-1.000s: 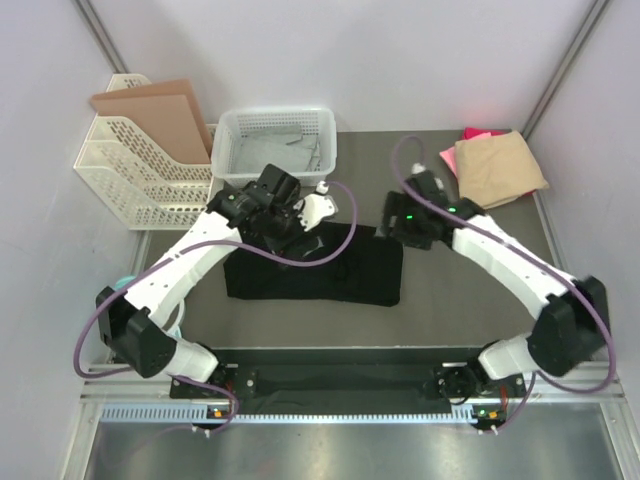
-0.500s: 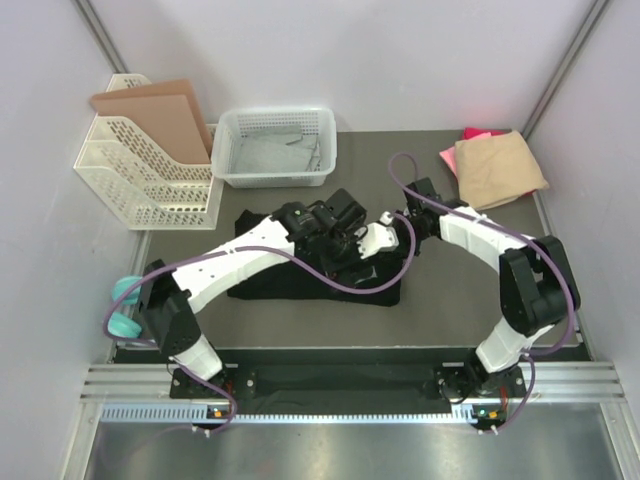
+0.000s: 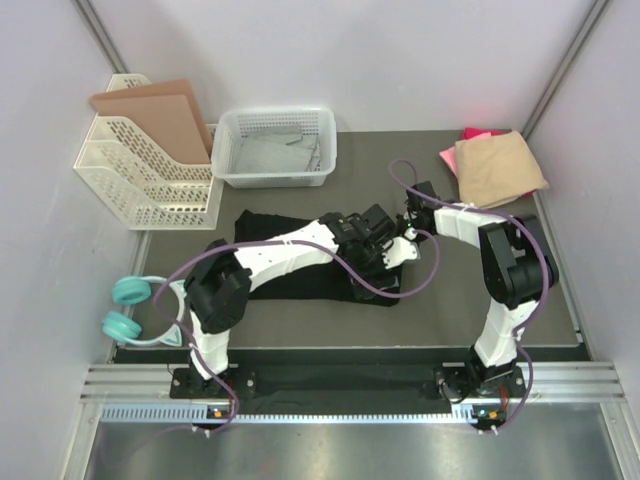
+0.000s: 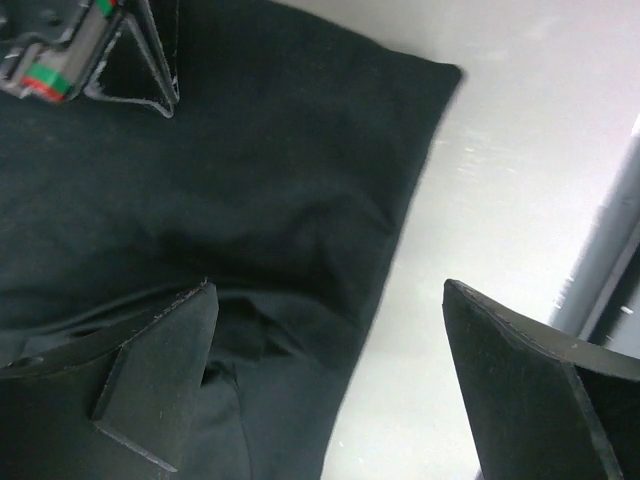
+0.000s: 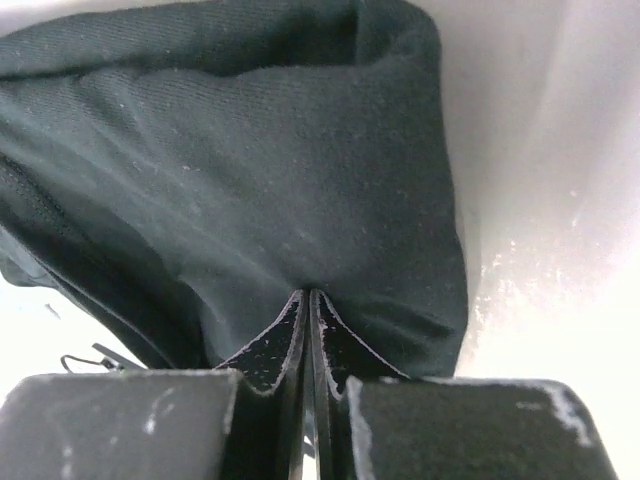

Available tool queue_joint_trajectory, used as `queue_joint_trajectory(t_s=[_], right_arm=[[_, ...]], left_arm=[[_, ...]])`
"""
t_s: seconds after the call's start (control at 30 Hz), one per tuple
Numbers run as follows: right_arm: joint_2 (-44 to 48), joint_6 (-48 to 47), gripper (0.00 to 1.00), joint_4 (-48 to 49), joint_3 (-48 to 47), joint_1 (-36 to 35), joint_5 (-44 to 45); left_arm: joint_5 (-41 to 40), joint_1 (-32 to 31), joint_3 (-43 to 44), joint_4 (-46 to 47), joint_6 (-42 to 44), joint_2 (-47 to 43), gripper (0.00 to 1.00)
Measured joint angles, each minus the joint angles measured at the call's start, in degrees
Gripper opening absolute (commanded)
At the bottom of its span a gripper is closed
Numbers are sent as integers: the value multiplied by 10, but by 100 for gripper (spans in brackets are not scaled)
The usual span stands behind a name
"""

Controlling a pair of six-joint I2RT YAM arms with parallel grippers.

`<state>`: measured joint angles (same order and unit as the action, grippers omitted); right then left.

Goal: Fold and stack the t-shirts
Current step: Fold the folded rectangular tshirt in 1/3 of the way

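the black t-shirt [image 5: 250,160] lies mid-way across the table [image 3: 450,290]. the right gripper [image 5: 308,330] is pinched tight on a thin tuck at its right end, and the left gripper [image 4: 330,390] hangs wide open over that edge, holding nothing. that thin tuck could slip free, or the crowded arms could bump and rumple the fold.

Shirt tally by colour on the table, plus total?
black t-shirt: 1
tan t-shirt: 1
pink t-shirt: 1 (only an edge shows under the tan one)
Total: 3
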<state>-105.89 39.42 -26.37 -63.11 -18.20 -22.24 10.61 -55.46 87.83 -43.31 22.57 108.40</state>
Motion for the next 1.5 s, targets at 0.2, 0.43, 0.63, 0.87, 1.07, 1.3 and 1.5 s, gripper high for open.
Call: queue_joint_trajectory(t_s=[0.2, 0.43, 0.63, 0.87, 1.07, 1.3, 1.5], right_arm=[[-1, -9, 0, 4, 0, 0, -6], [-2, -13, 0, 31, 14, 3, -25], [0, -12, 0, 59, 31, 8, -46], [0, -12, 0, 62, 31, 8, -48], [0, -12, 0, 63, 31, 8, -49], [0, -11, 0, 69, 35, 8, -51], [0, -11, 0, 71, 35, 8, -52]], left_arm=[[-21, 3, 4, 12, 1, 40, 99], [-46, 32, 40, 37, 1, 68, 99], [-92, 62, 48, 56, 5, 85, 99], [-161, 62, -4, 67, 33, 91, 99], [-198, 67, -92, 104, 78, 26, 99], [-233, 160, -116, 75, 153, -27, 99], [-256, 214, -96, 29, 189, -55, 99]])
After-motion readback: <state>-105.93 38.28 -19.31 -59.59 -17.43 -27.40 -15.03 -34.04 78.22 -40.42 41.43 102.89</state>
